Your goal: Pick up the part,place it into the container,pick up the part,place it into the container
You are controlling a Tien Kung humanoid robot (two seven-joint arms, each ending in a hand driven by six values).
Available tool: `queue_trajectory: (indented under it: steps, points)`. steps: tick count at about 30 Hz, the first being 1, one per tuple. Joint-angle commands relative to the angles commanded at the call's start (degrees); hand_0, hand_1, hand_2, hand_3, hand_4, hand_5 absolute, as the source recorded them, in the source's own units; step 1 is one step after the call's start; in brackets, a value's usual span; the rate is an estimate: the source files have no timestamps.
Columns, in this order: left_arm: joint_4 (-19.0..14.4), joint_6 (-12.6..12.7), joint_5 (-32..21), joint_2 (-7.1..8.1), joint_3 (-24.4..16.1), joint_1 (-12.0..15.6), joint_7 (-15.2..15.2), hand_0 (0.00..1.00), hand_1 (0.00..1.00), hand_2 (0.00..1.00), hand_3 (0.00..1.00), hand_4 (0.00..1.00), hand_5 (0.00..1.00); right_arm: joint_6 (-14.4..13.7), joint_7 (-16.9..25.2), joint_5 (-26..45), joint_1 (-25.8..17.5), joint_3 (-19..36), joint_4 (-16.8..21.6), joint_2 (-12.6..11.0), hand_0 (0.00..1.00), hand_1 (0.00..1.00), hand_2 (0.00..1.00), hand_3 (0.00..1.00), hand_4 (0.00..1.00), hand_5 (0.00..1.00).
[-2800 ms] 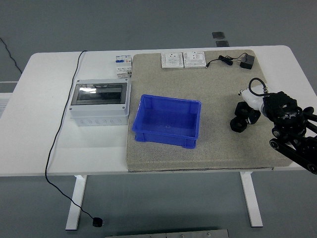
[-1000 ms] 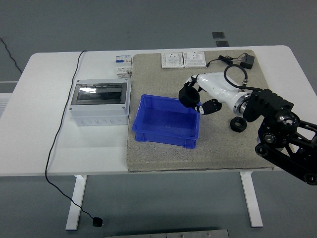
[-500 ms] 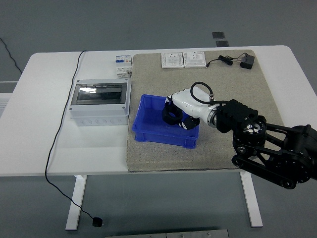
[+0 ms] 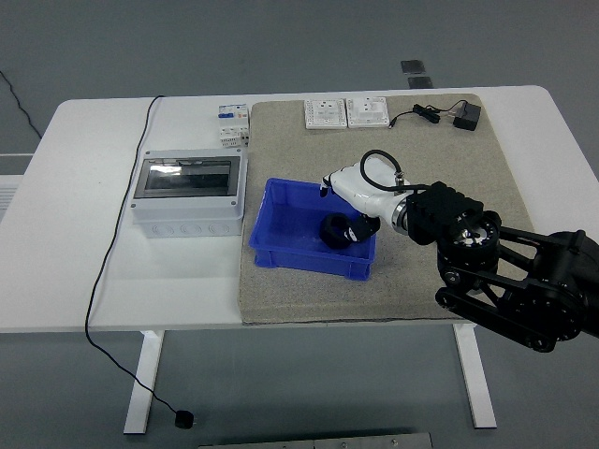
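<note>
Grey floor all round, white table [image 4: 75, 281] with white legs, most of its right half covered by a rough beige-grey felt-like mat [image 4: 440, 168], rectangular with rounded far corners. No readable print anywhere at this size; labels on the devices are too small to make out. Blue plastic bin [image 4: 285, 229], shallow, rectangular, ribbed rim, sits on mat's left part. Right hand [image 4: 351, 210], white glossy shell with black finger joints, reaches over the bin's right end from a black arm coming in from lower right, looped black cable on the wrist. Fingers curl down round a black ring-shaped part [image 4: 335, 230], chunky, matte, which sits low inside the bin at its right side; can't tell if it already touches the bin floor. Only one such part visible. Left of the bin, off the mat, grey plastic distribution box [image 4: 187, 195] with a dark tinted window lid, boxy, light grey base. Behind it a small white circuit breaker [image 4: 234, 123] with blue marks, at the mat's far-left corner. Two white square wall switch plates [image 4: 347, 112] lie side by side at the mat's far edge. Small black power adapter [image 4: 467, 116] with thin lead, far right of mat. Thin black cable [image 4: 103, 271] runs across the table's left side, drops off the near edge to a black plug on the floor.
</note>
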Motion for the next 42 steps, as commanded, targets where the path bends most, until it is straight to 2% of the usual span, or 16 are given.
queue_trajectory:
  steps: [4,7,9,14,16,18,20,22,25,29,33,42]
  points:
    - [0.0,0.0,0.0,0.01,0.0,0.0,0.0,0.704,0.528,0.563,0.487,0.440,0.256,-0.3,0.0,-0.3,-0.2,1.1,0.4,-0.3,0.313,0.569,0.754,0.753,0.897,0.193]
    - [0.0,0.0,0.3,-0.01,-0.1,-0.1,-0.1,0.704,0.528,0.563,0.487,0.440,0.256,-1.8,0.4,-0.2,-2.1,4.5,2.5,-1.8,0.313,0.569,0.754,0.753,0.897,0.193]
    - [0.0,0.1,0.1,-0.10,-0.1,0.0,-0.1,0.704,0.515,0.564,0.486,0.440,0.256,-3.3,0.6,-0.1,-4.5,7.6,4.9,-3.9,0.295,0.530,0.738,0.735,0.888,0.196]
    - [0.0,0.7,-1.3,-0.24,-0.4,0.7,-0.3,0.704,0.515,0.564,0.486,0.440,0.256,-5.9,-0.6,2.9,-11.4,16.6,10.9,-9.8,0.295,0.530,0.738,0.735,0.888,0.196]
    - [0.0,0.9,-1.6,-0.20,-0.5,0.9,-0.4,0.704,0.508,0.561,0.486,0.438,0.254,-5.0,-1.9,3.4,-14.4,20.0,11.3,-12.4,0.299,0.539,0.736,0.735,0.880,0.193]
    - [0.0,0.9,-1.4,-0.20,-0.7,0.9,-0.4,0.704,0.508,0.561,0.486,0.438,0.254,-4.0,-2.7,3.9,-16.7,22.1,9.9,-13.7,0.299,0.539,0.736,0.735,0.880,0.193]
    - [0.0,0.8,-0.7,-0.26,-1.2,0.8,-0.3,0.704,0.508,0.561,0.486,0.438,0.254,-3.5,-2.5,3.9,-18.6,22.6,7.3,-12.8,0.299,0.539,0.736,0.735,0.880,0.193]
    - [0.0,0.7,0.0,-0.38,-1.6,0.7,-0.3,0.704,0.512,0.560,0.484,0.440,0.252,-4.4,-1.8,3.3,-20.1,24.4,4.6,-10.6,0.293,0.518,0.732,0.740,0.880,0.199]
    - [0.0,0.7,0.0,-0.46,-1.6,0.8,-0.3,0.704,0.512,0.560,0.484,0.440,0.252,-5.7,-1.2,3.4,-21.3,26.3,1.7,-8.7,0.293,0.518,0.732,0.740,0.880,0.199]
    - [0.0,0.7,-0.3,-0.43,-1.3,0.8,-0.3,0.704,0.511,0.558,0.484,0.436,0.248,-6.1,-1.0,4.4,-22.4,26.5,-0.9,-8.0,0.291,0.507,0.731,0.742,0.882,0.208]
    - [0.0,0.7,-0.5,-0.42,-1.3,0.7,-0.3,0.703,0.510,0.558,0.483,0.434,0.246,-6.0,-1.1,5.0,-23.2,26.3,-1.6,-7.8,0.291,0.507,0.730,0.743,0.888,0.217]
    - [0.0,0.8,-0.9,-0.34,-1.1,0.6,-0.4,0.703,0.503,0.558,0.483,0.433,0.244,-6.5,-1.7,4.0,-23.6,25.0,-0.2,-7.2,0.289,0.503,0.729,0.738,0.883,0.218]
